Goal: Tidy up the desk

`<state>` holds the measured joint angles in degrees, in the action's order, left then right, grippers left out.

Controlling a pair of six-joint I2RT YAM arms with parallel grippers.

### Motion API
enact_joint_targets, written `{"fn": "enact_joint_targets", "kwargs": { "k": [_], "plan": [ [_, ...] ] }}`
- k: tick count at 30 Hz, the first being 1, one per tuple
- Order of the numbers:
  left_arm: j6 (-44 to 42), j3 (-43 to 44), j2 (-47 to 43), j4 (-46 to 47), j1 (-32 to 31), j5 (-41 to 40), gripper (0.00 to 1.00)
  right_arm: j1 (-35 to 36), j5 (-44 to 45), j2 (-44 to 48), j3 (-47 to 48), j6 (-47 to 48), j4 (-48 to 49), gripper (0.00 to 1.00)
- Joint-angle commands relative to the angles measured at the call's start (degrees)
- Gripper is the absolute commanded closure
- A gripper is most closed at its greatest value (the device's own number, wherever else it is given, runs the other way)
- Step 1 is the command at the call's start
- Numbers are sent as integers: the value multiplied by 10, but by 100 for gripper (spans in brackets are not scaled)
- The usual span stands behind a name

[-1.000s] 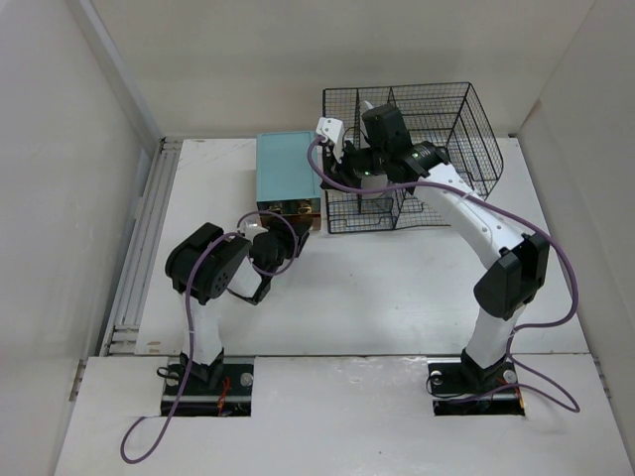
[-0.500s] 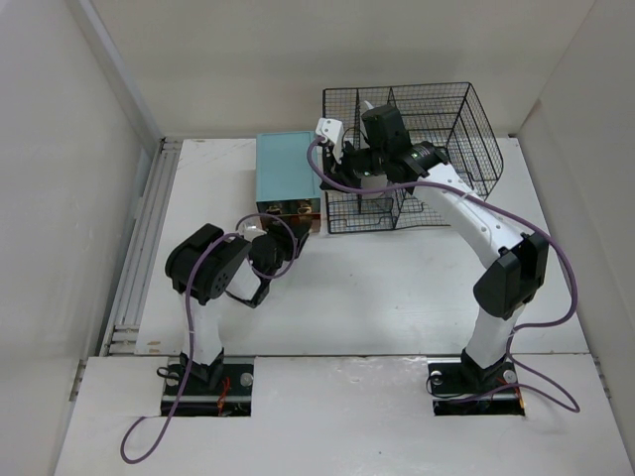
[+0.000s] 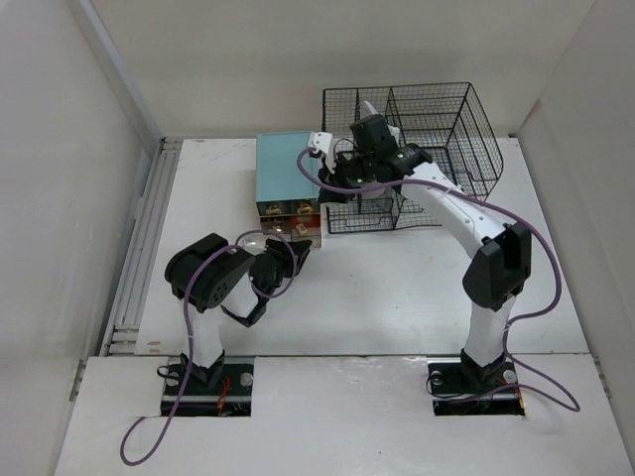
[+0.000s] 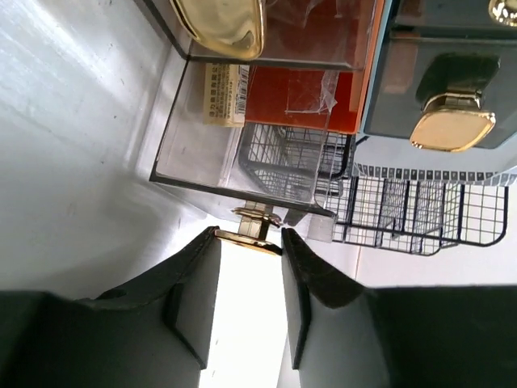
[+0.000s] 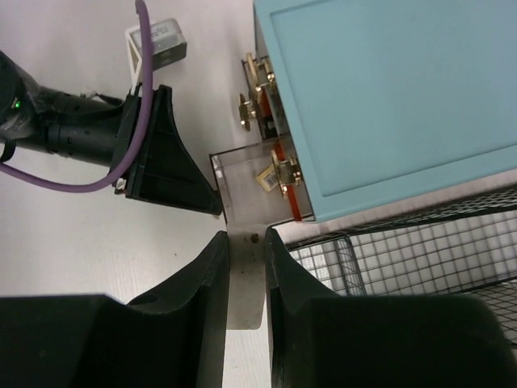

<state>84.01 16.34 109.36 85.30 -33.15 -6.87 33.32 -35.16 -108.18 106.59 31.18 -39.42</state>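
On the white desk (image 3: 397, 288) stands a teal drawer box (image 3: 286, 169). Its bottom clear drawer (image 4: 202, 137) is pulled out and holds a small yellowish box with a barcode label (image 4: 303, 97). My left gripper (image 4: 249, 234) is around that drawer's gold knob (image 4: 257, 217); it also shows in the top view (image 3: 288, 253). My right gripper (image 5: 246, 236) hovers above the open drawer (image 5: 254, 190) at the box's right front corner. It is shut on a flat white piece (image 5: 246, 283) with a small brown speck.
A black wire-mesh rack (image 3: 417, 149) stands against the box's right side, close under my right arm. Other drawers with gold knobs (image 4: 452, 121) sit above and beside the open one. A metal rail (image 3: 139, 248) runs along the desk's left edge.
My left gripper closed on the knob and drew the clear drawer out toward the near edge. My right arm moved down, bringing the white piece over the box's front corner.
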Motion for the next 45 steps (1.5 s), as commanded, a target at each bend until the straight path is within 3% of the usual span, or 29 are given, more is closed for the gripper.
{"fn": "enact_joint_targets", "kwargs": {
  "k": [1,3,4,5,9,13,19,23,24,25,28,31,35,45],
  "plan": [
    [-24,-25,7,296,-8,-6,66,15,-18,-3,30,20,-13,100],
    [-24,-25,7,296,-8,-1,47,20,-18,-10,35,20,-18,100],
    [-24,-25,7,296,-3,5,28,20,-18,-16,35,20,-18,100],
    [-24,-31,2,296,-3,5,20,20,-18,-16,35,27,-24,100],
    [-36,-37,-22,290,-3,16,7,38,-12,-28,41,32,-30,100],
    [-41,-62,-57,290,-3,21,6,53,4,-34,41,32,-30,100],
    [-52,-105,-166,230,-19,27,16,79,23,-51,41,37,-30,100],
    [-95,-112,-298,106,-25,33,46,84,46,-64,35,37,-19,100],
    [-109,-107,-336,-12,-25,33,55,84,54,-70,35,37,-14,100],
    [-126,-95,-427,-94,-31,26,71,90,72,-70,35,37,-14,100],
    [-225,-17,-593,-385,-55,-50,87,104,105,-88,29,37,9,100],
    [-270,13,-681,-524,-61,-78,88,118,145,-106,43,37,15,100],
    [-293,33,-786,-635,-61,-112,88,131,179,-129,57,37,22,100],
    [-311,55,-864,-727,-55,-118,87,142,223,-140,63,53,32,100]
  ]
}}
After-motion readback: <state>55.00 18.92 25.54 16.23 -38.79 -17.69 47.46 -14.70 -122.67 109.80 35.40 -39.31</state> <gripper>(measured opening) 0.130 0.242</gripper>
